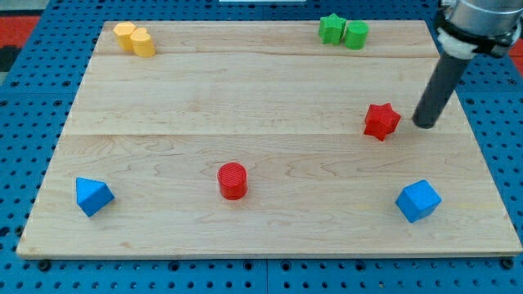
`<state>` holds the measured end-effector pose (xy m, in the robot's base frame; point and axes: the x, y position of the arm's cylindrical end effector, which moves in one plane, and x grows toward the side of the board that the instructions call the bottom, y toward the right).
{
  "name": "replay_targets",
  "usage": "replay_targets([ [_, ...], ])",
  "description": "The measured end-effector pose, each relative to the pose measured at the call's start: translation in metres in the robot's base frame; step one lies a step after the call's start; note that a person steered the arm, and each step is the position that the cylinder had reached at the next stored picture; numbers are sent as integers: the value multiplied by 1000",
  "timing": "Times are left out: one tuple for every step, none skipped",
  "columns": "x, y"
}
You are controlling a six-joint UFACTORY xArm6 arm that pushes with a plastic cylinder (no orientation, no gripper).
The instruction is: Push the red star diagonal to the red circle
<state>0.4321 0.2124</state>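
The red star (pixel 382 121) lies on the wooden board (pixel 270 90) at the view's right, a little above mid height. The red circle (pixel 232 180) stands lower, left of centre. My tip (pixel 424 125) is down on the board just to the right of the red star, a small gap apart from it. The dark rod rises from it towards the view's top right.
Two yellow blocks (pixel 135 38) sit at the top left. A green star (pixel 331 28) and a green block (pixel 355 34) sit at the top right. A blue block (pixel 92 196) lies at the bottom left and a blue cube (pixel 418 201) at the bottom right.
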Motion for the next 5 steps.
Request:
replay_targets([
  [0,-19],
  [0,-21],
  [17,-24],
  [67,58],
  [128,65],
])
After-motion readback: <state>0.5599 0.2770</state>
